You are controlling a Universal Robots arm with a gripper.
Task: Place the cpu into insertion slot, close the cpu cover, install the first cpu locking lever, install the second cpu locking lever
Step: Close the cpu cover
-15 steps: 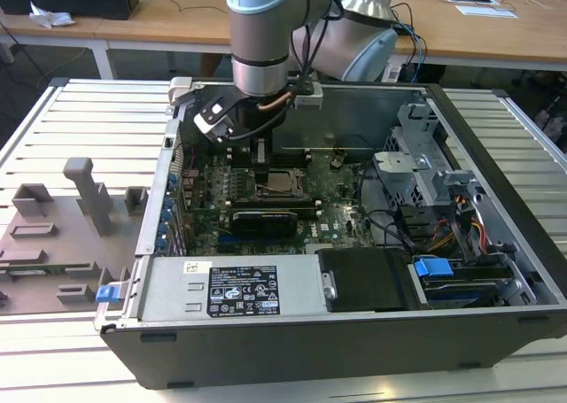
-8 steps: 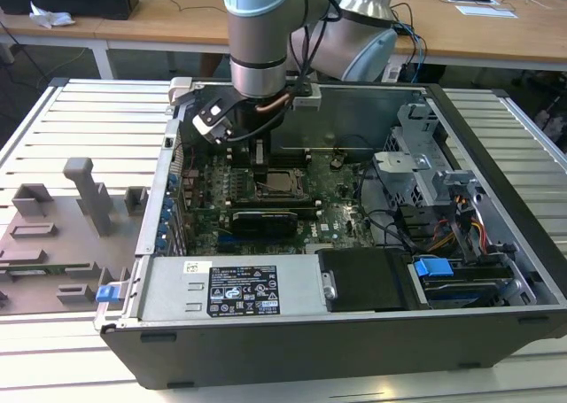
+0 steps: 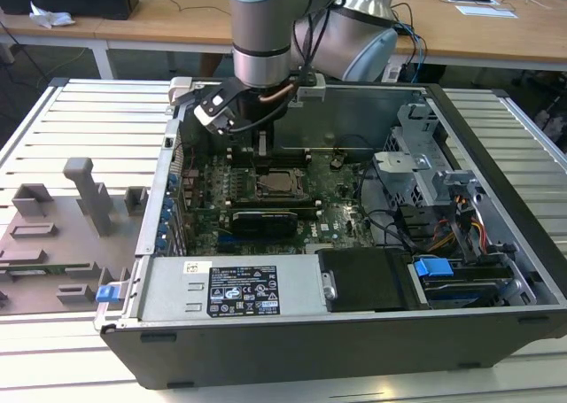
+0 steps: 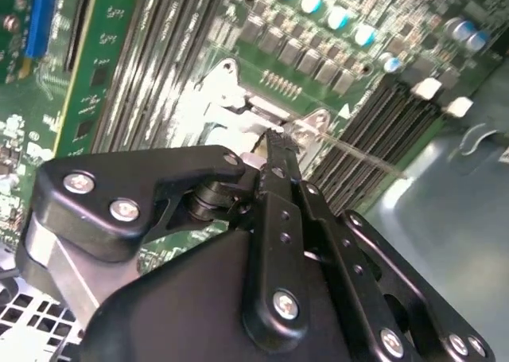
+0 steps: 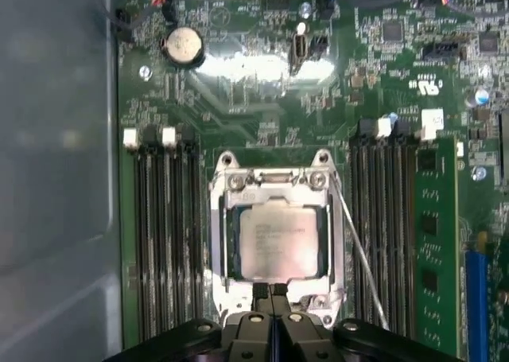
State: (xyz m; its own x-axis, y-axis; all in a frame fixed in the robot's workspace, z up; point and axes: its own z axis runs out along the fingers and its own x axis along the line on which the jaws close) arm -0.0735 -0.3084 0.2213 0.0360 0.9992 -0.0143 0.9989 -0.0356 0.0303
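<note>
— Which step is this?
— The levers, I'd judge: the brushed-metal cpu [image 5: 276, 239] lies flat in the insertion slot [image 5: 322, 160] just beyond the pincer [image 5: 270, 292], with the thin steel cpu cover [image 5: 274, 181] down around it
— And the pincer?
— Tips pinched together on nothing, at the cover's near edge. The springy wire lever [image 5: 360, 258] beside it looks unlatched and wants a fine, firm push

the cpu [image 5: 277, 241] lies inside the cpu cover [image 5: 223, 251], memory slots [image 5: 163, 235] either side.
</note>
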